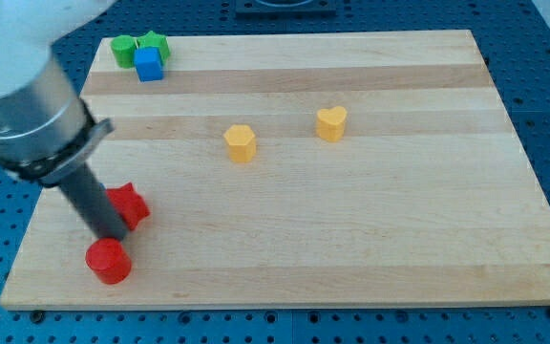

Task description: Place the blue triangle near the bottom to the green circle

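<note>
One small blue block (148,64), a cube, sits upper left, already touching two green blocks (123,49) from below; the job is still to be done. My tip (113,234), holding nothing, rests lower left between the red star (130,204) and red cylinder (108,262).

Pale smooth wooden board (351,220)
</note>
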You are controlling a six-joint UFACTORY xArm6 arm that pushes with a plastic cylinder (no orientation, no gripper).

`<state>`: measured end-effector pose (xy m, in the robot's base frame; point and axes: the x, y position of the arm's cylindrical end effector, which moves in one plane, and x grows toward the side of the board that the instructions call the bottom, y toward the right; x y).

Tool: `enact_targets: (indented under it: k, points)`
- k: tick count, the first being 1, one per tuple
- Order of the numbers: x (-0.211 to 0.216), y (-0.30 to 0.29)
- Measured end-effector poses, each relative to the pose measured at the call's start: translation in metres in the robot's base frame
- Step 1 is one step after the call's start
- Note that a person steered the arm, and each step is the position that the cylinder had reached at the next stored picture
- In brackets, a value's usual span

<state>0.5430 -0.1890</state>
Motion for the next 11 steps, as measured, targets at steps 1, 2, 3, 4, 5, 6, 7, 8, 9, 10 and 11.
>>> enact_targets:
  k: [1,2,3,4,5,6,7,8,9,10,11]
  points:
    - [-0.023,-0.002]
    - [-0.002,-0.009]
    - [0.015,-0.031]
    - [0.002,-0.035]
    - [-0.022,-0.038]
    - [-0.045,-0.039]
    - [-0.069,-0.053]
    - [-0.076,-0.078]
    - [-0.09,-0.07]
    - [-0.099,-0.046]
    - [-0.118,-0.028]
